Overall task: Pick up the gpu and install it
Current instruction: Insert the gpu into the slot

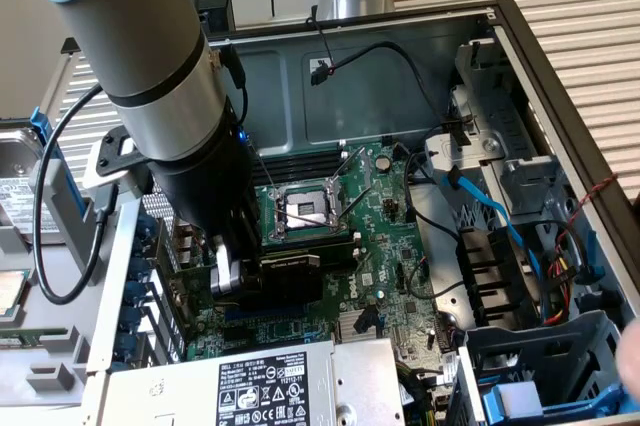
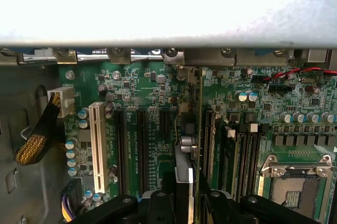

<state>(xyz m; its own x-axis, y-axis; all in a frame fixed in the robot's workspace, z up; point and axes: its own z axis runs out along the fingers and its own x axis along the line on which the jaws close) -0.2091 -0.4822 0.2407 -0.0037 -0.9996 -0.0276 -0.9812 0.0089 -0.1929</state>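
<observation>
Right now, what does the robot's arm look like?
The arm is a fat grey tube with a light blue cap at its joint and a black ring. Lower down it turns black, ending in a black-and-silver gripper. A black cable loops beside it.

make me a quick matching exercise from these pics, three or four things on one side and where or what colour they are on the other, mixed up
Things:
1. gpu
2. gripper
3. blue cable
4. power supply

Descriptions:
A. grey box with a white label, at the lower edge of the exterior view
B. shut on the card's edge
C. runs past the drive cage, on the exterior view's right
D. black-shrouded card held above the motherboard

Pairs: 1-D, 2-B, 3-C, 4-A
</observation>
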